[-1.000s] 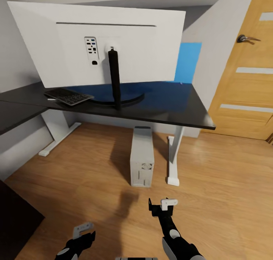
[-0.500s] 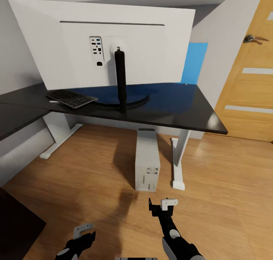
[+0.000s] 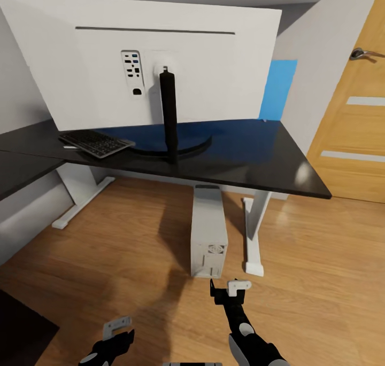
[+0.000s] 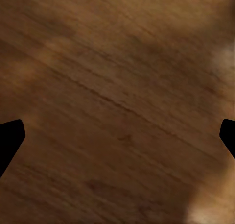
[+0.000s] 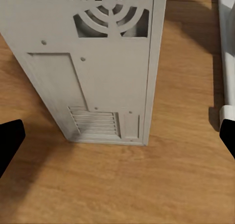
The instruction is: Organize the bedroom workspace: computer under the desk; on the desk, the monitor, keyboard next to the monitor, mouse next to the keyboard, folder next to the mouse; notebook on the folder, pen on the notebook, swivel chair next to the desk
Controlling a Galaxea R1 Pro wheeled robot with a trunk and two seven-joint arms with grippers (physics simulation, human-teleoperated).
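Standing on the worktop (image 3: 256, 157): monitor (image 3: 144, 61), very wide, white back toward the camera, slim black stand on a curved foot; keyboard (image 3: 95, 142), slim, silver-grey with dark keys, lying just beside the monitor's foot. Beneath the worktop, on the wood floor (image 3: 123, 259): computer (image 3: 208, 232), a pale grey tower with fan grille and vent slots, close by the white leg (image 3: 254, 232). These three placements read as done. A blue panel is on the wall behind the worktop's far edge; whether it touches the top cannot be told. Left to do, by this judgement: mouse, folder, notebook, pen, chair. Left end effector (image 3: 118, 331) and right end effector (image 3: 230, 291): both released, fingers spread, grasping nothing, low above the floor.
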